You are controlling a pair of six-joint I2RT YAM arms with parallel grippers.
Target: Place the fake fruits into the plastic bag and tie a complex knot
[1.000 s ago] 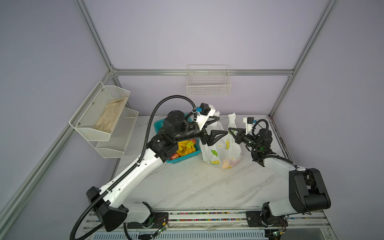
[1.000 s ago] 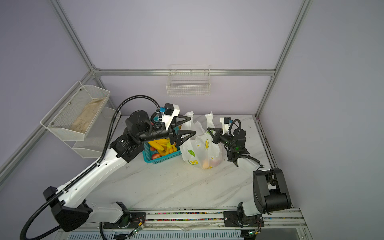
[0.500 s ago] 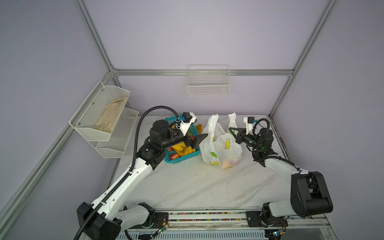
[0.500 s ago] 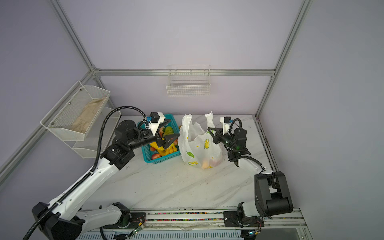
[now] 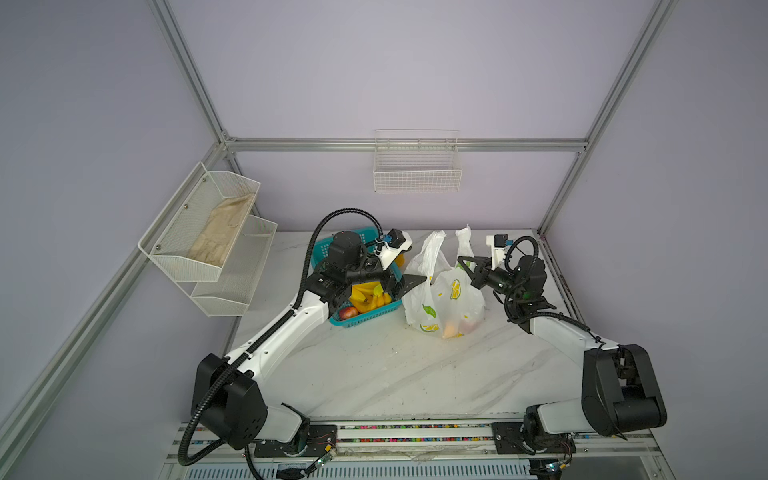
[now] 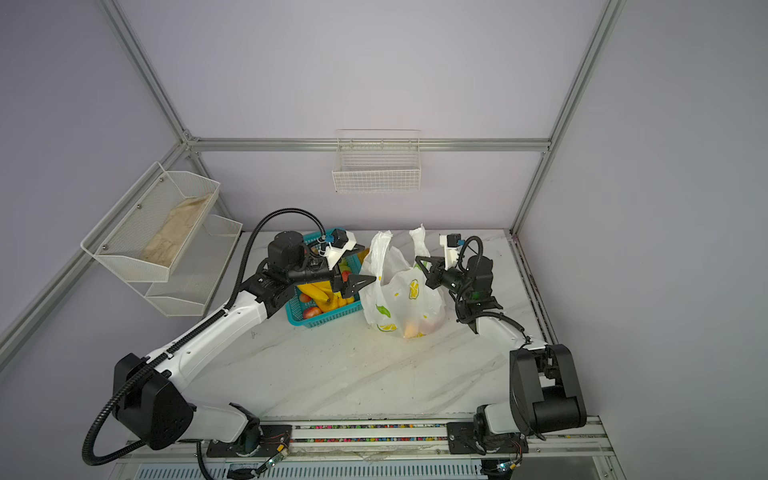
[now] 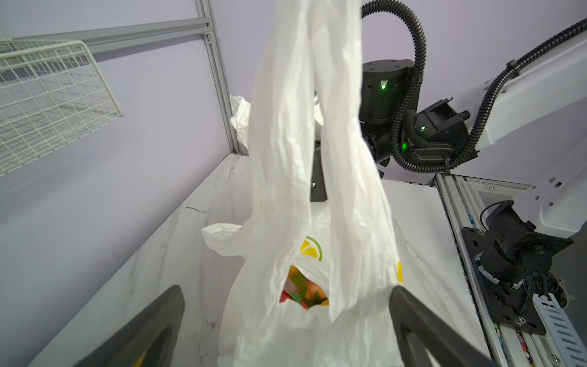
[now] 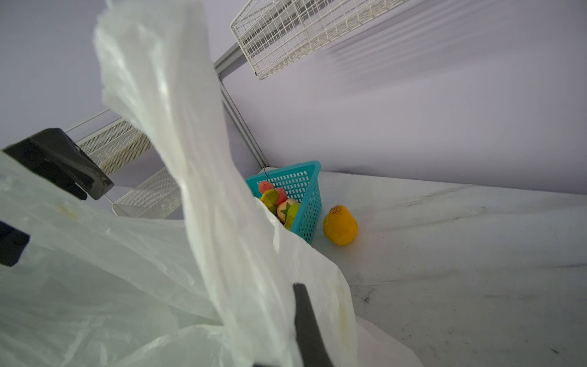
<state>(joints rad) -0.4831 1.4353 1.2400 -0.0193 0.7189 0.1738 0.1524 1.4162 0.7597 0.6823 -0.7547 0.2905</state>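
Thin, crinkly translucent white plastic bag (image 5: 446, 297) with lemon print stands on the marbled white surface (image 5: 374, 374), both handle loops upright. Glossy fake fruits (image 7: 303, 294) show through its mouth. Right fingers (image 5: 471, 266) closed, pinching bag film beside one loop. Left fingers (image 7: 152, 324) spread wide, flanking the bag, gripping nothing. Teal lattice plastic basket (image 5: 365, 318) holding yellow bananas (image 5: 368, 297) sits just beside.

The white marble-patterned tabletop (image 5: 374, 374) carries three things, all in its far half. A teal plastic lattice basket (image 5: 365, 316) stands at about ten o'clock from the table's middle. A thin translucent white plastic carrier bag (image 5: 453, 299) sits at about one o'clock, just beside the basket. A round orange-yellow plastic fruit (image 8: 340, 225) lies loose on the marble, just beside a far corner of the basket.
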